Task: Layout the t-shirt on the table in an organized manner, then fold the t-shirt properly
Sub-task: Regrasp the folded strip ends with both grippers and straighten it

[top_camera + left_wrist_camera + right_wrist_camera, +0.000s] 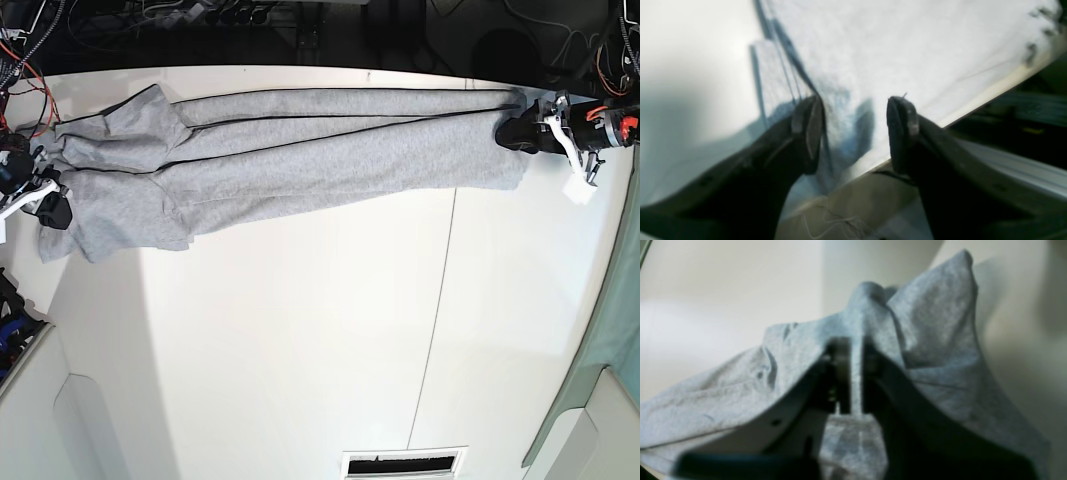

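The light grey t-shirt (pixel 300 150) lies stretched in a long band across the far side of the white table (pixel 300 340), bunched in lengthwise folds. My left gripper (pixel 517 131) is at the shirt's right end. In the left wrist view the left gripper (pixel 855 130) is open, its fingers apart just above the t-shirt (pixel 890 50) near the table's edge. My right gripper (pixel 52 209) is at the shirt's left end. In the right wrist view the right gripper (pixel 853 373) is shut on a raised fold of the t-shirt (pixel 933 340). No lettering shows.
A thin dark seam (pixel 438 300) runs across the table right of centre. A slotted vent (pixel 405 463) sits at the near edge. Cables and dark gear (pixel 200 20) lie behind the far edge. A green panel (pixel 600 370) stands at the right.
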Controlling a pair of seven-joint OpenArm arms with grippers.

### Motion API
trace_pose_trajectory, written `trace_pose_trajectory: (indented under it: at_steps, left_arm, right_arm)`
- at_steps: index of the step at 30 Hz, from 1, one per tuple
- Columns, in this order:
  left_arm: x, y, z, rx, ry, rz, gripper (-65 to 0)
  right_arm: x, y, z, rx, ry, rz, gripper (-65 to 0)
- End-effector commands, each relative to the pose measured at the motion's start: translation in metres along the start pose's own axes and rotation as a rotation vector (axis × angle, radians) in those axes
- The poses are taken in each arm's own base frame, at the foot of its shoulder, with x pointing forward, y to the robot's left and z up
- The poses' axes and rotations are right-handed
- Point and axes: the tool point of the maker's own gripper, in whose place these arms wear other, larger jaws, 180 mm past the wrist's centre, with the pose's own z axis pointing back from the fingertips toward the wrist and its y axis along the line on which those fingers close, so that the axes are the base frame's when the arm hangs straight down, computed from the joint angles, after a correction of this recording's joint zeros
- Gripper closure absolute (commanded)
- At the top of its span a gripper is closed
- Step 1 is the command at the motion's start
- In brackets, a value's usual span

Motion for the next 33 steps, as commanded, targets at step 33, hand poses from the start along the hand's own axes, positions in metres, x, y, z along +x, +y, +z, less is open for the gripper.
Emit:
trace_pose_trajectory:
  at_steps: [33]
  left_arm:
    - [0.038,0.04,0.035,0.158,-0.179,0.044,-33.4]
  right_arm:
    - [-0.056,0.013,-0.031,0.035,0.156,0.04,0.0]
